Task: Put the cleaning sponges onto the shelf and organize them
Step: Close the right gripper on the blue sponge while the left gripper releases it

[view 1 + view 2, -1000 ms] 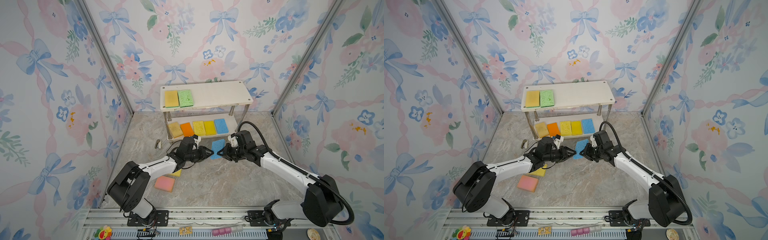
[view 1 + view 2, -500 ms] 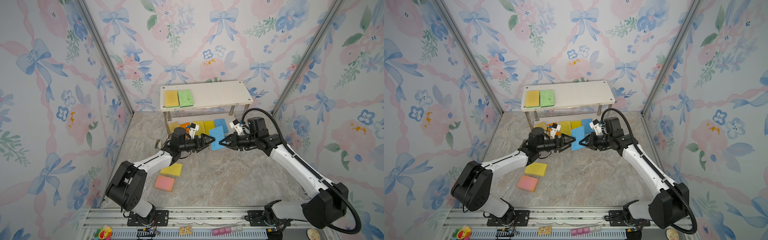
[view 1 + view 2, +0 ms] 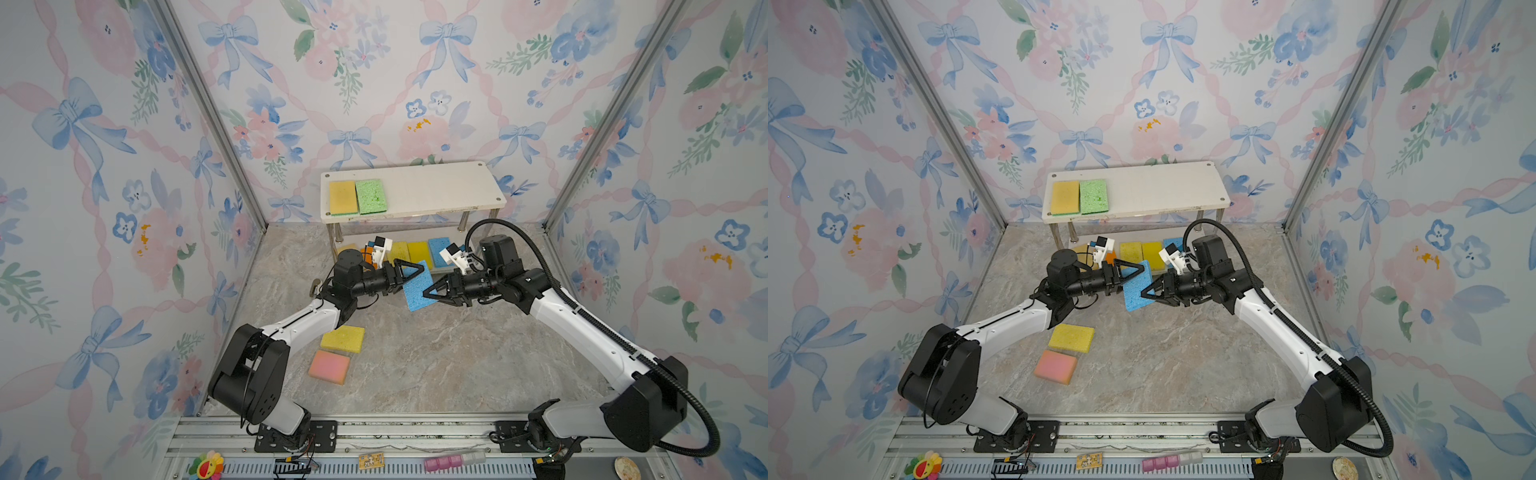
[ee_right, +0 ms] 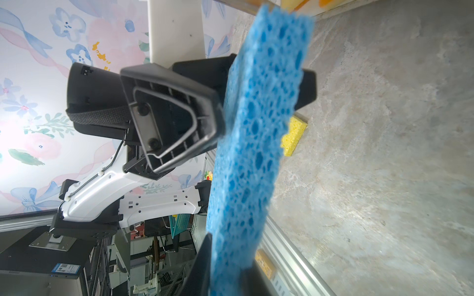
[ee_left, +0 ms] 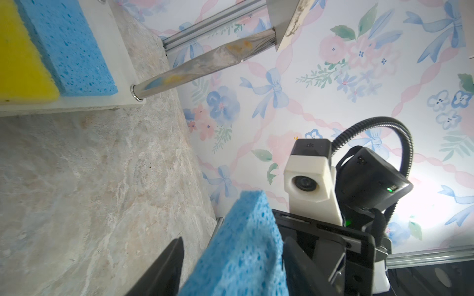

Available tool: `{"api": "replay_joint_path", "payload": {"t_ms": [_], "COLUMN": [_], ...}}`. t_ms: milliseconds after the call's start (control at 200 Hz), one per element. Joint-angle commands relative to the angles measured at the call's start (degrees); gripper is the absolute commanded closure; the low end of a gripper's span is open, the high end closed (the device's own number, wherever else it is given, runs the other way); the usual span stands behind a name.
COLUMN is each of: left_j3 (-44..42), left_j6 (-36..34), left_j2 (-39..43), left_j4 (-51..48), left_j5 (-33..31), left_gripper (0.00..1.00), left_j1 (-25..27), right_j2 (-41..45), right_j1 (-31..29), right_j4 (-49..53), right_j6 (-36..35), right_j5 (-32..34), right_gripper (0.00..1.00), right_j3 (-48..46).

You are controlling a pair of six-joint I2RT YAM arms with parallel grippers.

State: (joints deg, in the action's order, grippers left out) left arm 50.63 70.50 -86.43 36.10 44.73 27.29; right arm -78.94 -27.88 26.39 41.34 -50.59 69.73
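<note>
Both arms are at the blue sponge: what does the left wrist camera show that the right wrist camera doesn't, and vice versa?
Left wrist only: the shelved blue sponge at the end of the lower board, a metal post, the right arm's camera.
Right wrist only: the left tool seen whole, fingers on both faces of the held blue sponge; a loose yellow sponge on the floor.
Both: that held sponge, the marble floor, and the lower board, just a sliver in the right wrist view.

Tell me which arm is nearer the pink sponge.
Left. The left arm runs close by the pink sponge; the right arm stretches along the opposite side, well clear of it.
</note>
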Motion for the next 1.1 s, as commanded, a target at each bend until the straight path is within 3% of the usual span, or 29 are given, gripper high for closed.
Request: {"api": "replay_joint_path", "payload": {"t_ms": [0, 95, 205, 350, 460, 675, 1095], "left_j3": [-1.6, -2.2, -2.4, -3.9, -4.0, -3.2, -4.7], "left_j6": [1.8, 2.4, 1.9, 0.6, -0.3, -0.1, 0.5], "left_j2": [1.8, 2.0, 2.5, 3.9, 3.9, 2.9, 4.3], "left_j4": [4.4, 5.0, 5.0, 3.3, 1.7, 1.6, 1.7], "left_j5": [0.3, -0.3, -1.5, -5.4, -6.5, -5.7, -5.7], "left_gripper": [0.57, 0.75, 0.79, 0.88, 0.98, 1.0, 1.0], "left_j1": [-0.3, -0.1, -0.1, -1.1, -1.4, -1.5, -2.2], "right_j2": [-0.7, -0.9, -1.0, 0.0, 1.6, 1.5, 1.4], "right_j1": [0.4, 0.7, 0.5, 0.3, -0.3, -2.2, -3.8], "right_j4": [1.6, 3.3, 7.6, 20.0, 19.2, 17.2, 12.8], "right_j6": [-0.4, -1.3, -3.4, -9.6, -8.5, -7.3, -4.0], "right_j5": [0.7, 2.0, 4.6, 18.0, 19.0, 18.5, 16.8], "right_gripper": [0.8, 0.72, 0.58, 0.44, 0.38, 0.39, 0.54], "right_j3": [0.7, 1.4, 3.3, 8.0, 7.1, 5.7, 4.2]}}
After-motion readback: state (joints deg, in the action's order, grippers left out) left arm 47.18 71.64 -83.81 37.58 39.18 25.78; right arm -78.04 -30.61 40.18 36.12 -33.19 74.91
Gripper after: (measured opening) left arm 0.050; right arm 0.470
